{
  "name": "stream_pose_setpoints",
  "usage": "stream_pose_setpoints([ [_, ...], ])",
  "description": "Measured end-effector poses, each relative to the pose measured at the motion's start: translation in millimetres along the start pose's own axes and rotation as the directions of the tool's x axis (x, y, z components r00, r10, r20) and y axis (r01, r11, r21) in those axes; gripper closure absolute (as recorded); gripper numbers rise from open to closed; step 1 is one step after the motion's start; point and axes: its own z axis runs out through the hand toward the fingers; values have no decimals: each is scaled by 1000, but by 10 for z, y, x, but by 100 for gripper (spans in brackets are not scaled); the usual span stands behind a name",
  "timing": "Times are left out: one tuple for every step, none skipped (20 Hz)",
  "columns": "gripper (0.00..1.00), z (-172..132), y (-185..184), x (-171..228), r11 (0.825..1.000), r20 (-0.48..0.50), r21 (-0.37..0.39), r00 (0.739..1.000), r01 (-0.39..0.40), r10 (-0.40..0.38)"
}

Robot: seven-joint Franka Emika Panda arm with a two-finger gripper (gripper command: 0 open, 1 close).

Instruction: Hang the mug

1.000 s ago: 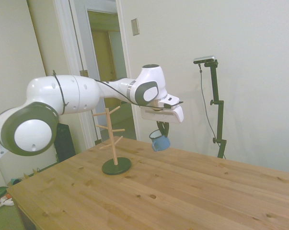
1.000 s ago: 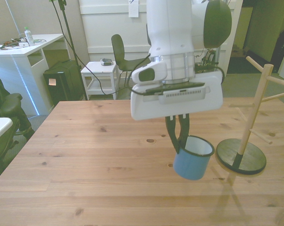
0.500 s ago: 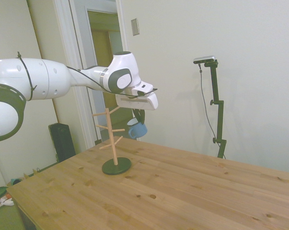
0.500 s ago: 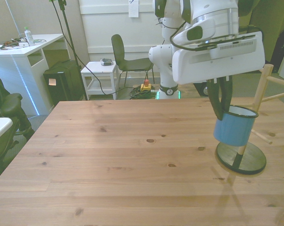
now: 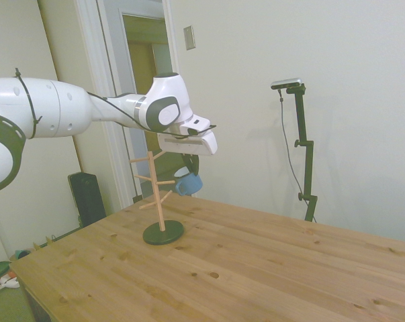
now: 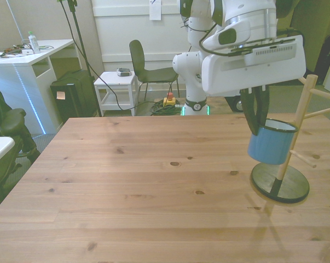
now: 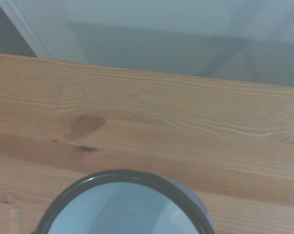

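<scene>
Mug (image 6: 270,145) hangs in the air, roughly upright, just beside the wooden peg tree (image 6: 296,127) near the table's (image 6: 126,186) corner on the front view's right. It sits level w/ the middle pegs, on their tip side. Handle faces the tree, close to a middle peg's tip, but its line-up w/ a peg is unclear. Gripper (image 6: 255,127) is closed on the mug's rim, fingers pointing down.

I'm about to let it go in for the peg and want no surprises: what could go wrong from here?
1. The hand grips the mug only by its rim, so it could slip or swing.
2. The mug hangs right beside the wooden mug tree; a bump might tip the stand on its round base.
3. The handle is close to a middle peg's tip, but it may not be lined up with a peg.
</scene>
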Motion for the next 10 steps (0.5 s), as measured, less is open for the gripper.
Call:
stream_pose_setpoints([
  [100, -21, -46, -37, 1000, -4, -1, 1000, 5, -5],
  [100, -24, -78, -64, 1000, -4, -1, 1000, 5, -5],
  [100, -23, -86, -71, 1000, -5, -3, 1000, 5, -5],
  [100, -22, -85, -70, 1000, -6, -5, 1000, 6, -6],
  [100, -22, -82, -68, 1000, -10, -9, 1000, 9, -10],
  [100, -23, -79, -66, 1000, -12, -13, 1000, 12, -12],
  [100, -26, -79, -65, 1000, -14, -14, 1000, 13, -13],
  [100, -30, -79, -66, 1000, -14, -14, 1000, 13, -13],
  [100, -38, -78, -66, 1000, -15, -14, 1000, 13, -13],
  [100, -53, -71, -67, 1000, -16, -13, 1000, 12, -12],
])
